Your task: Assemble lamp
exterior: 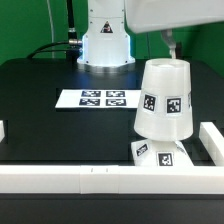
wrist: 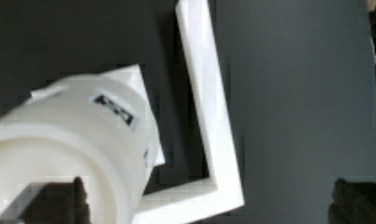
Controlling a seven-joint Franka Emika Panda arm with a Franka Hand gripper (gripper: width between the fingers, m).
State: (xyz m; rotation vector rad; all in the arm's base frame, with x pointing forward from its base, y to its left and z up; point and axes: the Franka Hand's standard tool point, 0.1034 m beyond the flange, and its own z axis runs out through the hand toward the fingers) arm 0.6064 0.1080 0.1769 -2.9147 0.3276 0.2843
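The white tapered lamp shade (exterior: 165, 100) with square tags stands narrow end up and slightly tilted over the tagged lamp base (exterior: 160, 154), near the front right corner of the table. The bulb is hidden, presumably under the shade. My gripper (exterior: 172, 47) hangs just above the shade's top. In the wrist view the shade (wrist: 78, 130) fills the lower part beside one dark fingertip (wrist: 52, 200); the other fingertip (wrist: 363, 200) is far from it. The gripper (wrist: 206, 200) is wide open, and the shade is not clamped between the fingers.
A white raised wall (exterior: 60, 178) runs along the table's front and right side (exterior: 212, 140); its corner shows in the wrist view (wrist: 206, 100). The marker board (exterior: 100, 98) lies mid-table. The arm's base (exterior: 105, 40) stands at the back.
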